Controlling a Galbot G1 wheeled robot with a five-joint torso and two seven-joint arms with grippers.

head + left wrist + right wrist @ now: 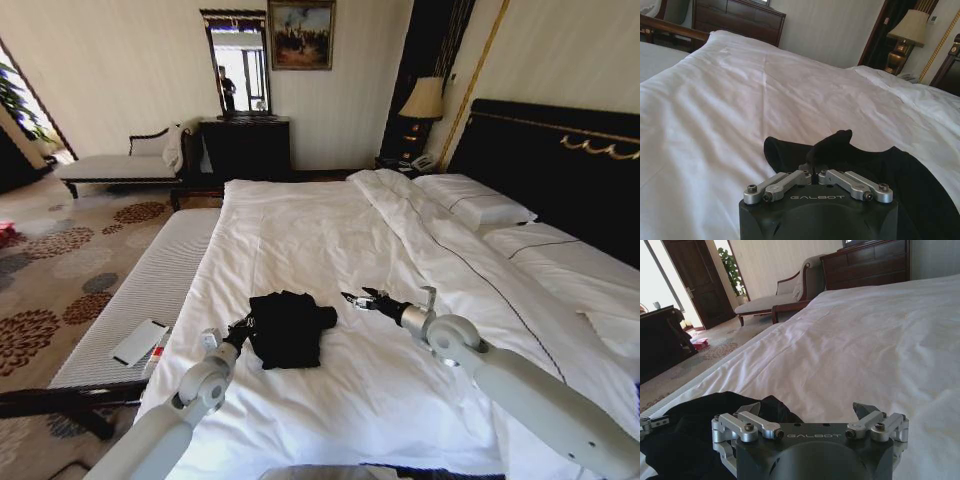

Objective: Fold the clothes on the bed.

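Nearest the robot, its two pale arms are reaching out over the near part of the bed (300, 230), one from each side. The left gripper (243, 328) is sitting at the near left edge of the black T-shirt (290, 327), and in the left wrist view its claw (813, 172) is clenched on a pinch of the dark cloth (910, 175), a fold of which is standing up between the fingers (790, 179). The right gripper (356, 298) is hovering just right of the shirt, close to its far right corner, and its claw is released: in the right wrist view the fingers (867, 416) are spread wide with white sheet and a bit of the black shirt between them, the rest of the shirt (695, 427) lying off to one side. The shirt itself is lying crumpled in a small dark heap on the white duvet, toward the near left of the bed. To the left, a striped bench (140, 300) is running along the bedside with a flat white object (140, 342) resting on it. Farther right, white pillows (475, 203) are lying against the dark headboard (560, 170). Beyond the bed, a pale chaise lounge (125, 165), a dark dresser (245, 148) and a bedside lamp (424, 100) are standing by the far wall.
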